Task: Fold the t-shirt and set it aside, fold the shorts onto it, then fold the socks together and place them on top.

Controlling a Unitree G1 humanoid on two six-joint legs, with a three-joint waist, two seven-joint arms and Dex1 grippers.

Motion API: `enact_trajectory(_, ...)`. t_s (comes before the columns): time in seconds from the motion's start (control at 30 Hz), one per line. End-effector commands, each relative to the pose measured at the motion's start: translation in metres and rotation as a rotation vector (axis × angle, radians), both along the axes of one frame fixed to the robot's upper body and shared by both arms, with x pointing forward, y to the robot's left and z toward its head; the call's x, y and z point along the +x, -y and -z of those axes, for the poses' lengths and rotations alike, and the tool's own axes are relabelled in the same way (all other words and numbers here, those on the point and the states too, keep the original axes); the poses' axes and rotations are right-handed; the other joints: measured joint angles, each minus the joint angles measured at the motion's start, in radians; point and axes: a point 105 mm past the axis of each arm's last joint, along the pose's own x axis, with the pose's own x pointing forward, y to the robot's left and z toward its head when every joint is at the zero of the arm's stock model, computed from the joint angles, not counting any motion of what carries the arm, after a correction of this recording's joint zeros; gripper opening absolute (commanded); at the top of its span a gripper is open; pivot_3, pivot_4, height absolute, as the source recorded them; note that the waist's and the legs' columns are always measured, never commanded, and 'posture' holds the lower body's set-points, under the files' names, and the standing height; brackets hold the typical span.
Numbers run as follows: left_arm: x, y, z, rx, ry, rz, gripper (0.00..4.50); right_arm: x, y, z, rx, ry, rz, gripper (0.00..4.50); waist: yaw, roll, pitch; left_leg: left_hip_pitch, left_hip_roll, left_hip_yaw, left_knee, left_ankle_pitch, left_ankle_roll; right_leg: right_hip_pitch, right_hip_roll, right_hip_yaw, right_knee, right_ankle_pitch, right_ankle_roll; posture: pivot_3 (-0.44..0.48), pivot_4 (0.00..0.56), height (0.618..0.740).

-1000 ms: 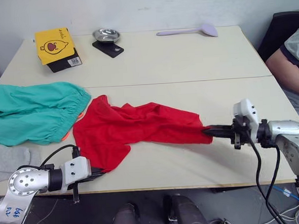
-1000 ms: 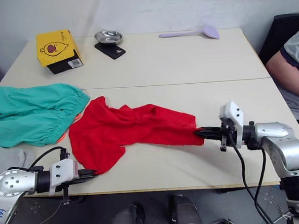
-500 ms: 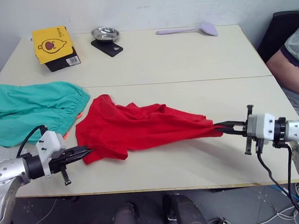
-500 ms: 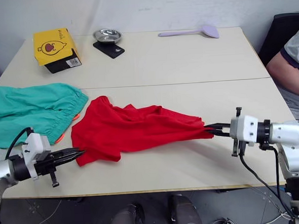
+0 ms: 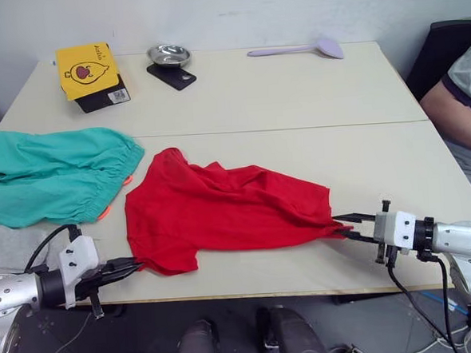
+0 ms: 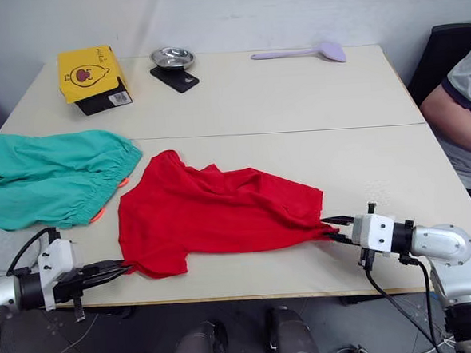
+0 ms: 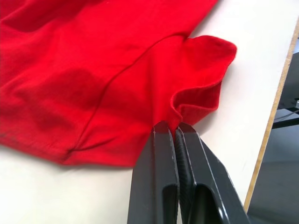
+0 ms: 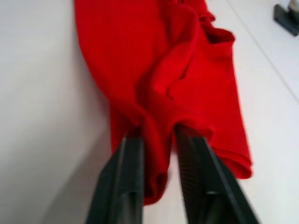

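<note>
Left gripper [image 7: 176, 133] pinched tight on a ruffled edge of the t-shirt [image 5: 222, 213], at the corner toward the shorts and nearest the robot. Right gripper [image 8: 156, 135] held narrow, a bunched fold of the same red cloth between the fingers [image 8: 128, 158], at the t-shirt's far end from the shorts. T-shirt stretched between the two grips, lying rumpled and not yet flat on the worktop [image 5: 294, 93], close to the front edge. Judged to be the first step in hand: spreading the t-shirt out ahead of any fold, with nothing folded so far. Next move likely calls for drawing the cloth taut and smoothing the wrinkles, then carrying one side over the other while keeping both pinches firm; risk of cloth slipping from the right grip, where only a loose bunch is caught. Shorts [image 5: 47, 173] just beside the t-shirt on its left, spread loosely, orange drawstring peeking out at the waistband. Socks [image 5: 8, 246] beyond the shorts' near edge, by the worktop's front left corner. Farther back from the t-shirt, a yellow box [image 5: 87, 69], a small metal bowl [image 5: 168, 55] on a dark base, and a lilac spoon [image 5: 300, 49]. Pale wall behind; a person's arm [image 5: 451, 103] off the worktop's right side.
</note>
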Motion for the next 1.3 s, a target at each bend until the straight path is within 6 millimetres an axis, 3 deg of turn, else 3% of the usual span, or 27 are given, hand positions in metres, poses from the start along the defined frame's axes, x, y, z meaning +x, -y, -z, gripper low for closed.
enact_trajectory(0.03, 0.001, 0.006, -0.006, 0.002, 0.028, 0.023, 0.00, -0.001, 0.008, -0.018, -0.036, 0.103, 0.001, 2.05, 0.000, 0.000, 0.000, 0.000, 0.000, 0.000, 0.000, 0.000, 0.000, 0.000, 0.000, 0.000, 0.000, 0.000, 0.000, 0.000, 0.150, 0.740)
enact_trajectory(0.23, 0.001, 0.006, -0.005, -0.002, 0.024, 0.025, 0.00, -0.006, 0.008, -0.033, -0.059, 0.238, -0.024, 2.05, -0.003, 0.000, 0.000, 0.000, 0.000, 0.000, -0.001, -0.001, -0.001, 0.000, 0.001, 0.000, 0.000, 0.000, 0.000, 0.000, 0.150, 0.740)
enact_trajectory(0.37, 0.003, 0.008, -0.004, -0.008, 0.024, 0.025, 0.00, -0.020, -0.001, -0.027, -0.085, 0.235, -0.096, 2.05, -0.001, 0.000, 0.000, 0.000, 0.000, 0.000, -0.001, -0.001, -0.001, 0.000, 0.001, 0.000, 0.001, 0.000, 0.000, 0.000, 0.150, 0.740)
enact_trajectory(0.6, 0.006, 0.010, -0.003, -0.015, 0.024, 0.031, 0.00, -0.020, -0.013, -0.020, -0.083, 0.237, -0.140, 2.05, -0.002, 0.000, 0.000, 0.001, 0.000, 0.000, 0.001, -0.001, 0.000, 0.001, 0.001, 0.000, 0.000, 0.001, 0.001, 0.000, 0.150, 0.740)
enact_trajectory(0.7, 0.007, 0.008, -0.003, -0.014, 0.023, 0.031, 0.00, -0.021, -0.013, -0.015, -0.095, 0.221, -0.149, 1.49, -0.001, 0.000, 0.000, 0.001, 0.000, 0.000, 0.001, 0.000, 0.000, 0.001, 0.001, 0.000, 0.001, 0.001, 0.001, 0.000, 0.150, 0.740)
enact_trajectory(0.83, 0.004, 0.003, -0.004, -0.008, 0.018, 0.023, 0.00, -0.018, -0.009, -0.012, -0.099, 0.202, -0.124, 0.15, -0.001, 0.000, 0.000, 0.001, 0.000, 0.000, 0.001, -0.001, 0.000, 0.001, 0.001, 0.000, 0.001, 0.001, 0.001, 0.000, 0.150, 0.740)
enact_trajectory(1.0, -0.003, -0.006, -0.005, 0.002, -0.011, 0.006, 0.00, -0.018, 0.002, -0.016, -0.100, 0.150, -0.103, 0.07, -0.002, 0.000, 0.000, 0.001, 0.000, 0.000, 0.001, -0.001, 0.000, 0.001, 0.001, 0.000, 0.001, 0.001, 0.001, 0.000, 0.150, 0.740)
enact_trajectory(1.17, -0.033, -0.013, -0.001, 0.014, -0.178, 0.042, 0.00, -0.036, 0.000, -0.026, -0.024, -0.007, -0.155, 0.07, -0.002, 0.000, 0.000, 0.001, 0.000, 0.000, 0.000, -0.001, -0.001, 0.001, 0.001, 0.000, 0.000, 0.000, 0.001, 0.000, 0.150, 0.740)
enact_trajectory(1.3, -0.030, -0.013, -0.006, 0.010, -0.194, 0.045, 0.00, -0.042, -0.005, -0.026, -0.064, -0.097, -0.211, 0.07, 0.000, -0.001, 0.000, 0.001, 0.000, 0.000, 0.001, -0.001, 0.000, 0.001, 0.001, 0.000, 0.000, 0.000, 0.001, 0.000, 0.150, 0.740)
